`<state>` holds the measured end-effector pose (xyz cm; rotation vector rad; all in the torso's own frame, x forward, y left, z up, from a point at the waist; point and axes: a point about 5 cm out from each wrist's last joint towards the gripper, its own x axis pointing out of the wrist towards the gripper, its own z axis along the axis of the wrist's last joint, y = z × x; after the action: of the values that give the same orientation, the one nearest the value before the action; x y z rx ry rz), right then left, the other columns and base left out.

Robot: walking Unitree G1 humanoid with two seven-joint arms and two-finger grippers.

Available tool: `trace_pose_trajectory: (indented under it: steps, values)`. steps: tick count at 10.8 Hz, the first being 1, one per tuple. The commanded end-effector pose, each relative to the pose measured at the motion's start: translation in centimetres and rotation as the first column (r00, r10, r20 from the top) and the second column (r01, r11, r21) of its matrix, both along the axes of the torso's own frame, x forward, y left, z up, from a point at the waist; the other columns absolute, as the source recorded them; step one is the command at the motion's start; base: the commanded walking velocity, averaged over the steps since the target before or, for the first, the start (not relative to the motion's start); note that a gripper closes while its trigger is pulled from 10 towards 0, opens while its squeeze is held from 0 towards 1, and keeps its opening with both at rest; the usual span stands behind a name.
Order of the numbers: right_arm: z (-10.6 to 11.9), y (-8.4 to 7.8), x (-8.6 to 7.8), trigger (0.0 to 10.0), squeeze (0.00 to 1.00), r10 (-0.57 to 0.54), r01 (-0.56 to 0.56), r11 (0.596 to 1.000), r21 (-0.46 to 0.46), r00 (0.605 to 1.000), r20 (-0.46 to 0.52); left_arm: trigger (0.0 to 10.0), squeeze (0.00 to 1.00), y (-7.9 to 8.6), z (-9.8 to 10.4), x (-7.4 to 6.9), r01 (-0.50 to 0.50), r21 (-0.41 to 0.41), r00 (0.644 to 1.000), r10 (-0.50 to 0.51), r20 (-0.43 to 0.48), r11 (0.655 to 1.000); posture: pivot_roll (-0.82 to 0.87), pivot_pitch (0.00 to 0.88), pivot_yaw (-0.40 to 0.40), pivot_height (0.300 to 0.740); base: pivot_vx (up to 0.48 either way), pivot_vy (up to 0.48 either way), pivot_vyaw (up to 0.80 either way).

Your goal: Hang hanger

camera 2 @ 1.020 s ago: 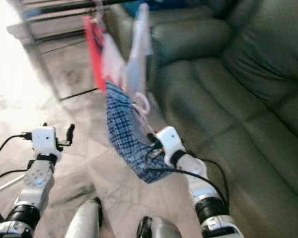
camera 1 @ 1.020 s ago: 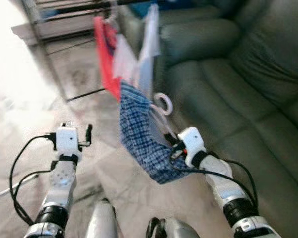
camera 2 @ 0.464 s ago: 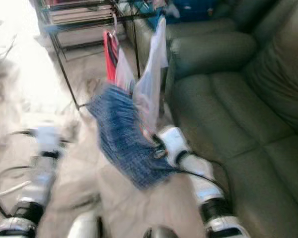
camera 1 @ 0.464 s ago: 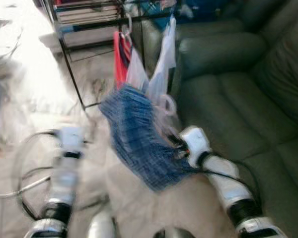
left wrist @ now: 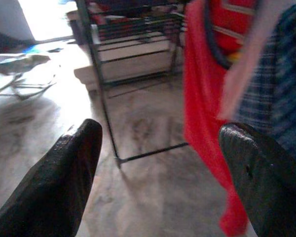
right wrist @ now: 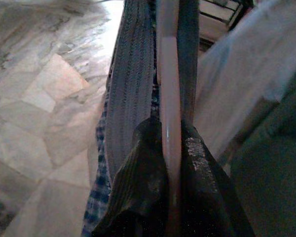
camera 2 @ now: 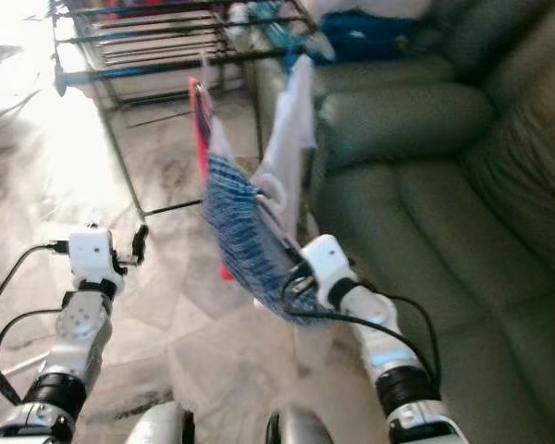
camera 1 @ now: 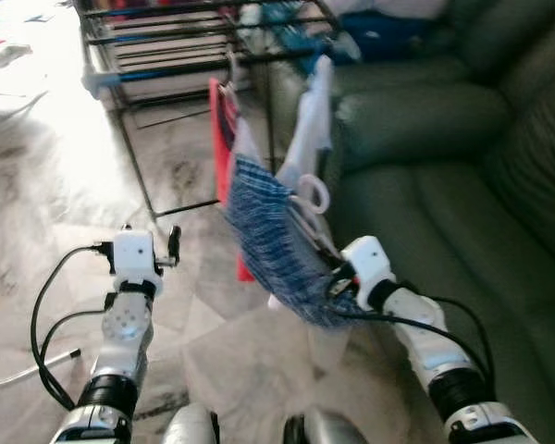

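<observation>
right gripper (right wrist: 171, 163) has its two black fingers (right wrist: 138, 182) pinched tight on the pink hanger (right wrist: 168, 98), hanger bar running straight up between the pads. the hanger carries a blue plaid cloth (camera 1: 268, 245) that drapes down beside the right gripper and sags below it. in the head views the hanger's white hook (camera 1: 313, 192) sticks up above the plaid cloth, just short of the drying rack (camera 1: 166, 46), not on any rail as far as i can tell. right arm is raised and reaching forward toward the rack, sitting between the rack and the dark green sofa (camera 1: 462, 166).

already on the rack: a red garment (camera 1: 224, 139) hanging from a rail, and a white garment (camera 1: 310, 120) just beside it on the sofa side. the plaid cloth sits in front of both, its upper edge overlapping them in the head views; contact unclear.

left gripper (left wrist: 158, 163) is wide open, fingers far apart, nothing between them. it's held up at about waist level to the left, well apart from the hanger, pointing at the rack's leg and the red garment. black cables loop off the left forearm.

floor is pale marble-pattern tile (camera 1: 65, 213), strong glare at the upper left. a blue item (camera 1: 388, 28) lies beyond the sofa's armrest near the rack, too blurred to identify.
</observation>
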<state>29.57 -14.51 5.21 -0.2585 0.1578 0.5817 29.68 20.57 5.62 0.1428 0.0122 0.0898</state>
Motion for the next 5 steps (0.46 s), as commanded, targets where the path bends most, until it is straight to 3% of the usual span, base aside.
trace_pose_trajectory:
  steps: [1, 2, 5]
  values:
    - [0.62, 0.91, 0.36, 10.0, 0.0, 0.017, -0.017, 0.999, 0.028, 1.0, 0.022, 10.0, 0.0, 1.22, -0.15, -0.19, -0.038, 0.018, 0.999, 0.039, -0.02, 0.999, 0.04, 0.113, -0.091, 0.74, 0.0, 0.458, 0.62]
    - [0.53, 0.87, 0.35, 10.0, 0.0, 0.014, -0.014, 0.999, 0.029, 1.0, 0.016, 10.0, 0.0, 1.37, -0.19, -0.21, -0.044, 0.031, 0.999, 0.045, -0.024, 0.999, 0.04, 0.112, -0.09, 0.74, 0.0, 0.48, 0.4]
    - [0.33, 0.75, 0.28, 10.0, 0.0, -0.024, 0.024, 0.999, 0.041, 1.0, 0.014, 10.0, 0.0, 1.61, -0.48, -0.8, -0.025, 0.068, 0.999, 0.028, -0.033, 0.997, 0.04, 0.112, -0.086, 0.74, 0.0, 0.48, 0.0]
